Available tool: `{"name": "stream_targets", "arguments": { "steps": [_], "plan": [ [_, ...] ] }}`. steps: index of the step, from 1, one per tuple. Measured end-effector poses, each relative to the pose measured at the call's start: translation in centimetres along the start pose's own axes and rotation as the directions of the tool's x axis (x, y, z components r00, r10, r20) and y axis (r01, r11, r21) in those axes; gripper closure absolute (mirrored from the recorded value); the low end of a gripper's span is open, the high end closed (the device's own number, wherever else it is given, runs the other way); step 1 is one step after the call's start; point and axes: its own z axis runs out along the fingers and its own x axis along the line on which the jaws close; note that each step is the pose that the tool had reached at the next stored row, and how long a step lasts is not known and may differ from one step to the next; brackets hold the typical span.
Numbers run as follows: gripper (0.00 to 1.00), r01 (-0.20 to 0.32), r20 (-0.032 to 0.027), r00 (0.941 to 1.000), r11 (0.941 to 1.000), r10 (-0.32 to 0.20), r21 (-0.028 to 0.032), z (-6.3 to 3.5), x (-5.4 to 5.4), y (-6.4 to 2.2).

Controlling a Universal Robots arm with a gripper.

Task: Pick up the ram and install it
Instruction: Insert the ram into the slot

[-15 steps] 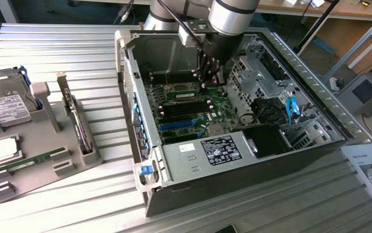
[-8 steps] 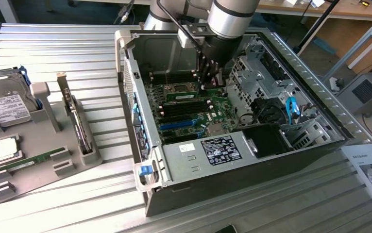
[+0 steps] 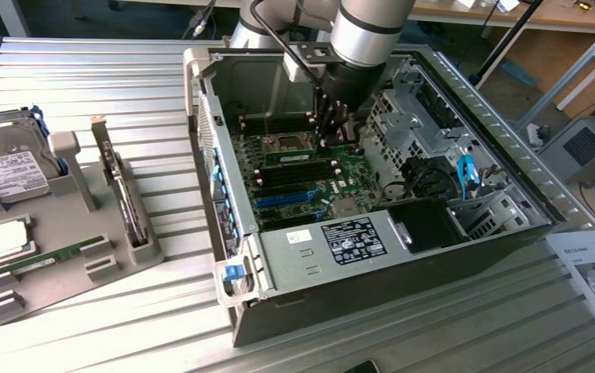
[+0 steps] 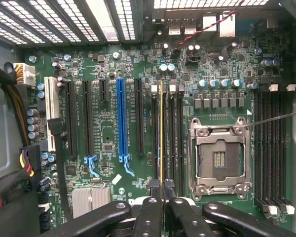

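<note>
- A ribbed metal table (image 3: pixel 90 78) carries an open computer case (image 3: pixel 266 326) lying on its side, with a wooden workbench (image 3: pixel 546 15) behind it.
- The ram (image 4: pixel 161 133) stands on edge inside the case. From the wrist view it appears as 1 thin gold-coloured line running along the black memory slots (image 4: pixel 173 138).
- The gripper (image 4: pixel 162 191) is clenched on the ram's upper edge, with 1 dark finger (image 4: pixel 149 207) pressed against each face of the stick.
- The ram sits directly under the gripper and in line with it, between the long blue slot (image 4: pixel 120 118) and the empty CPU socket (image 4: pixel 219 153). Whether it is seated in a memory slot or just above one cannot be told.
- In the exterior view the silver arm (image 3: pixel 370 31) reaches straight down into the case, over the green motherboard (image 3: pixel 308 175).
- At the exterior view's left, well apart from the case, a grey tray (image 3: pixel 132 260) rests on the table.
- The tray holds a second ram stick (image 3: pixel 43 260) standing on edge, a square silvery CPU (image 3: pixel 5 239), a hard drive (image 3: pixel 8 167) and an upright expansion card (image 3: pixel 127 194).
</note>
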Motion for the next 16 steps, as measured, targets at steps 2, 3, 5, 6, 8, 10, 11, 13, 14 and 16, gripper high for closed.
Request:
{"name": "stream_targets", "arguments": {
  "steps": [2,3,5,6,8,10,11,13,14,16],
  "plan": [
    [0.88,0.000,0.0000,1.0000,1.0000,0.000,0.0001,0.13,0.00,0.00],
    [0.88,0.000,-0.0002,1.0000,1.0000,0.000,0.0000,0.15,0.00,0.00],
    [0.88,0.000,-0.0002,1.0000,1.0000,0.000,0.0000,0.16,0.00,0.00],
    [0.88,0.000,-0.0001,1.0000,1.0000,0.000,0.0000,0.17,0.00,0.00],
    [0.88,0.000,-0.0001,1.0000,1.0000,0.000,0.0000,0.17,0.00,-0.03],
    [0.88,0.000,0.0000,1.0000,1.0000,0.000,0.0000,0.18,0.00,-0.14],
    [0.88,0.000,0.0001,1.0000,1.0000,0.000,0.0001,0.19,-0.01,-0.22],
    [0.88,0.000,0.0000,1.0000,1.0000,0.000,0.0001,0.19,-0.01,-0.33],
    [0.88,0.000,0.0000,1.0000,1.0000,0.000,0.0000,0.19,-0.01,-0.34],
    [0.88,0.000,-0.0001,1.0000,1.0000,0.000,0.0000,0.19,-0.01,-0.34]
  ]
}}
